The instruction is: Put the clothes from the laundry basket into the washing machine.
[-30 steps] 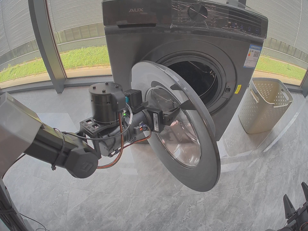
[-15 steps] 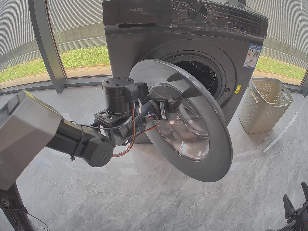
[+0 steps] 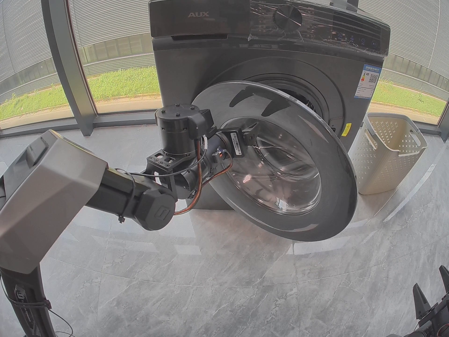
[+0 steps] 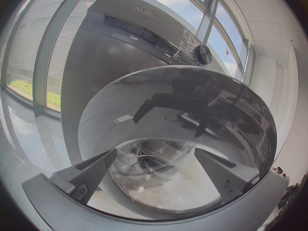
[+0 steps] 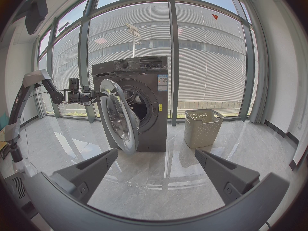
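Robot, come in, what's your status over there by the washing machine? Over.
Left tool open, facing the door. Right tool open, holding nothing. Basket stands beside the washing machine. Door half shut across the opening.

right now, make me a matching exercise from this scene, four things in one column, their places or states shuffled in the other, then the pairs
1 door
2 laundry basket
3 left gripper
4 right gripper

a on the floor, right of the washing machine
b fingers open, facing the door's outer side
c partly open
d fingers open, well back from the washing machine

Pairs: 1-c, 2-a, 3-b, 4-d
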